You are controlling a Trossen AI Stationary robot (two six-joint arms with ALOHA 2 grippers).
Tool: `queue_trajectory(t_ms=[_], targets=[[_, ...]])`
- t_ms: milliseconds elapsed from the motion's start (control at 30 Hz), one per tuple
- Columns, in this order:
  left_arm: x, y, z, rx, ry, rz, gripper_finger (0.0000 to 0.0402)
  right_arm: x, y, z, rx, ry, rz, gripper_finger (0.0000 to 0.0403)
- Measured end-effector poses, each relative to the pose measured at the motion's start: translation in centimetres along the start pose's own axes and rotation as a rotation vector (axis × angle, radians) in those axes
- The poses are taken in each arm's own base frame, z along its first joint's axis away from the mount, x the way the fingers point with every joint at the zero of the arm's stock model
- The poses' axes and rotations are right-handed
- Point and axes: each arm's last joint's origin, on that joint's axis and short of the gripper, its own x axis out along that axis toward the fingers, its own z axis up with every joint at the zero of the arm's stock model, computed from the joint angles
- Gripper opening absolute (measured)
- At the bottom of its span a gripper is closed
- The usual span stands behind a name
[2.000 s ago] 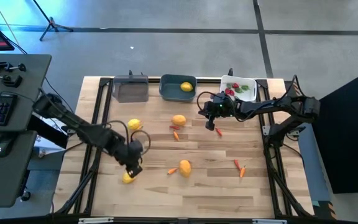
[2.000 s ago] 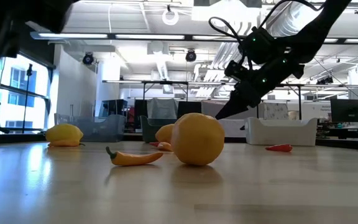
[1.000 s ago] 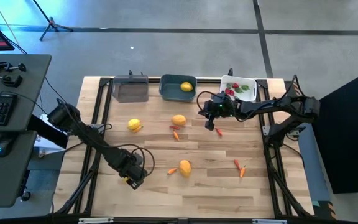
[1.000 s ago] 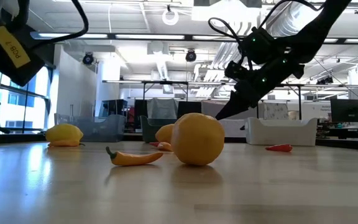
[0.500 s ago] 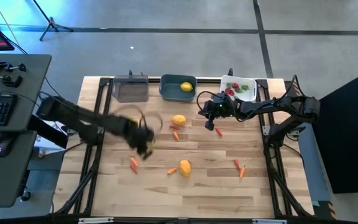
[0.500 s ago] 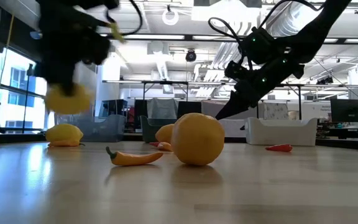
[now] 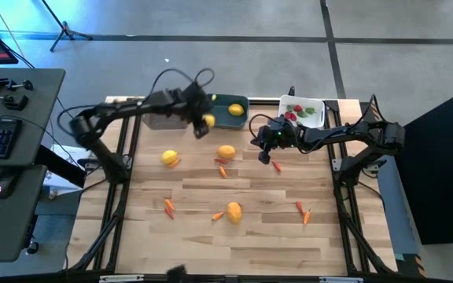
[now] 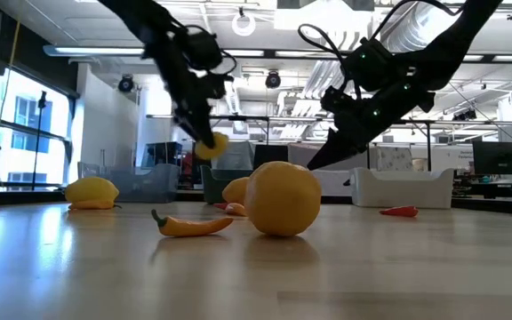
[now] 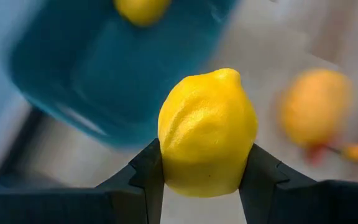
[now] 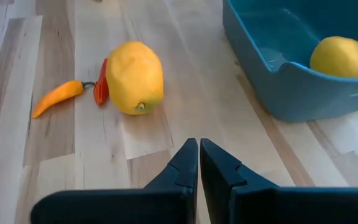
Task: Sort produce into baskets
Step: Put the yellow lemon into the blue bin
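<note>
Since leaving the table's near-left part a moment ago, the lemon (image 9: 207, 132) now hangs clamped between the left gripper (image 7: 204, 119)'s jaws just at the near edge of the teal bin (image 7: 220, 118), which already holds one lemon (image 7: 236, 110). A release looks due next. Meanwhile the right gripper (image 10: 199, 163) stays pressed shut, waiting near the white bin (image 7: 318, 104), while other fruit and chili peppers remain on the table (image 7: 266, 236).
</note>
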Motion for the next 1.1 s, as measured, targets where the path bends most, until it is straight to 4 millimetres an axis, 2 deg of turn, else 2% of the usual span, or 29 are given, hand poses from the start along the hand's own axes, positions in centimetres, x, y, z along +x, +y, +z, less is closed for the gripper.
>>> queue_trajectory(t_ms=[200, 367, 633, 833, 1100], targets=[[2.7, 3.5, 4.3, 0.197, -0.012, 0.060, 0.0127, 0.0, 0.0, 0.0, 0.056, -0.001, -0.003, 0.0007], [5.2, 5.2, 6.2, 0.301, 0.017, 0.065, 0.0126, 0.0, 0.0, 0.0, 0.085, -0.001, -0.003, 0.0007], [8.6, 6.5, 6.3, 0.339, 0.095, 0.078, 0.0126, 0.0, 0.0, 0.0, 0.110, -0.002, -0.003, 0.0007], [9.2, 6.7, 5.9, 0.322, 0.123, 0.082, 0.0130, 0.0, 0.0, 0.0, 0.131, -0.002, -0.003, 0.0007], [9.2, 6.7, 5.9, 0.252, 0.125, 0.086, 0.0230, 0.0, 0.0, 0.0, 0.132, -0.002, 0.004, 0.0007]])
